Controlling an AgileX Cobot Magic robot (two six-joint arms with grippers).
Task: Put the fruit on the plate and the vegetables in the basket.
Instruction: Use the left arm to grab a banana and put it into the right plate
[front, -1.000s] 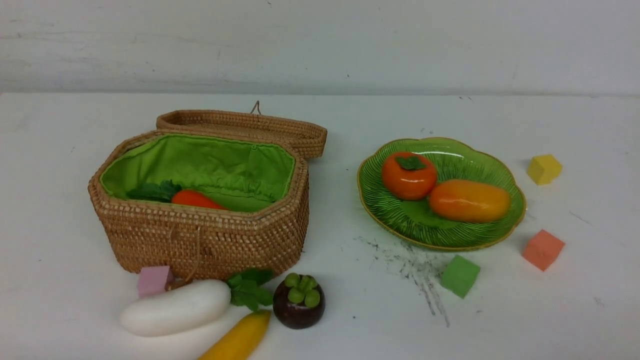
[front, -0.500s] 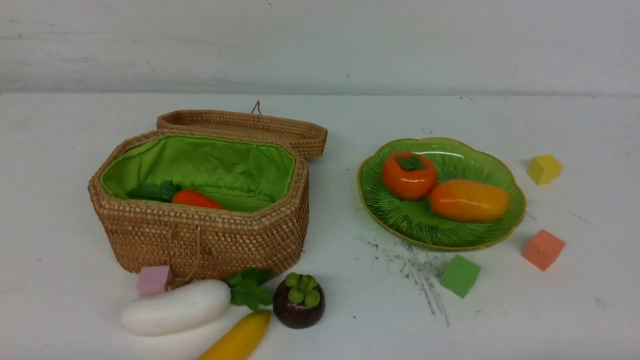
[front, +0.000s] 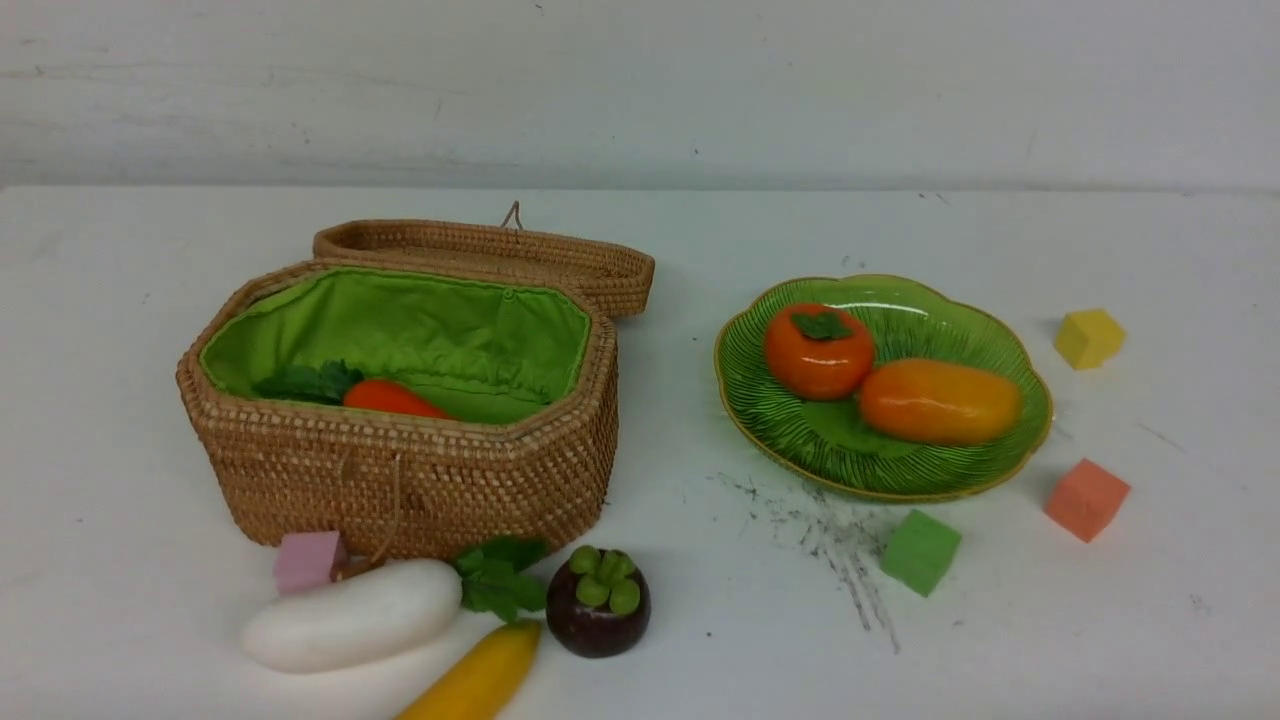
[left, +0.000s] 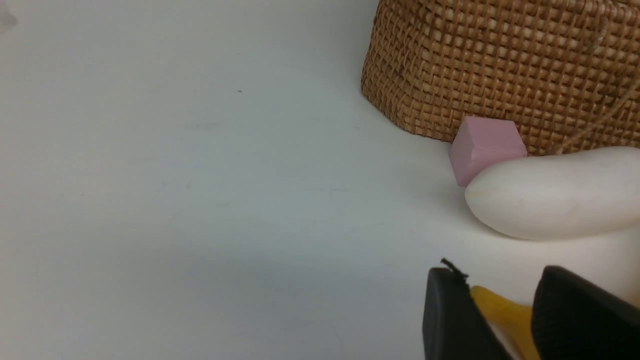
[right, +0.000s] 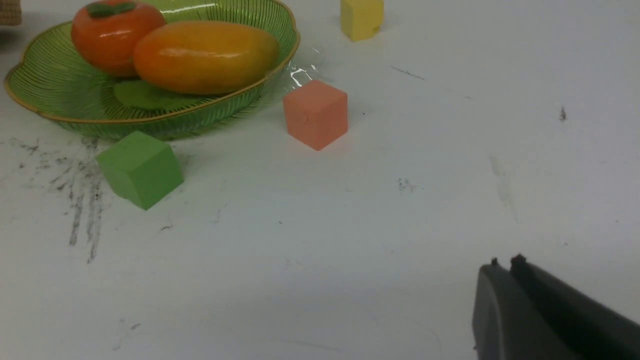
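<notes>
The left pincer (left: 500, 285) is part open above the table, clear of the banana (left: 500, 307); the right pincer (right: 505, 262) is resting pressed together. The glossy banana is risking slipping when lifted.

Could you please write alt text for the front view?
An open wicker basket holds a carrot; a green plate holds a persimmon and a mango. A radish, banana, mangosteen and four foam cubes lie on the table.
</notes>
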